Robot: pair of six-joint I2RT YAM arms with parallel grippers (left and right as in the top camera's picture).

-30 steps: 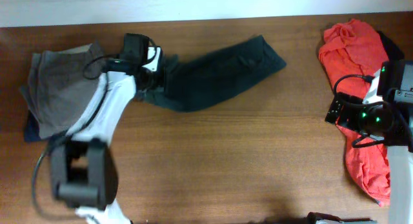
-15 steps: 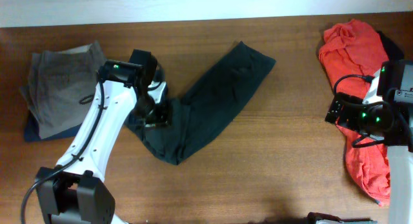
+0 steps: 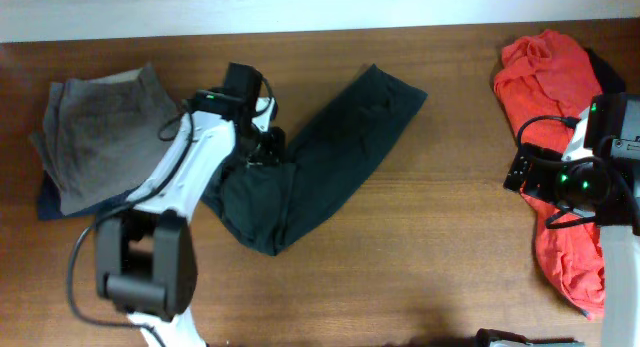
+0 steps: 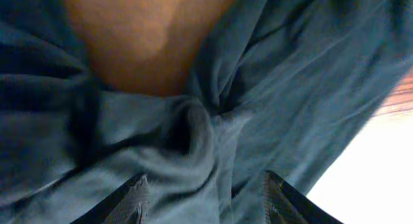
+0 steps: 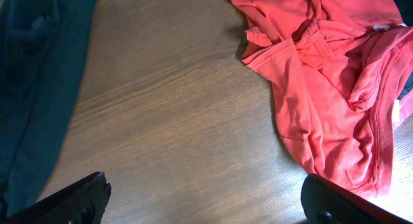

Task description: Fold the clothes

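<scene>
A dark teal garment [image 3: 340,147] lies slantwise across the table's middle, its lower end bunched near the left arm. My left gripper [image 3: 268,152] hovers over that bunched end. In the left wrist view its fingers [image 4: 137,199] stand apart, the gripper [image 4: 206,185] open just above rumpled teal cloth [image 4: 310,88] and holding nothing. A crumpled red garment [image 3: 545,72] lies at the right edge. My right gripper [image 3: 515,172] is beside it, wide open over bare wood [image 5: 205,185], with the red garment [image 5: 335,88] to its right and the teal garment [image 5: 32,69] far left.
A stack of folded grey-brown clothes [image 3: 95,137] sits at the back left on something dark blue [image 3: 48,202]. A dark item [image 3: 606,69] peeks from under the red garment. Bare wooden table [image 3: 430,247] stretches between the two garments.
The left gripper dragged the teal garment's left end toward the front, let go and opened, then moved back over the cloth. The right arm stayed still.
</scene>
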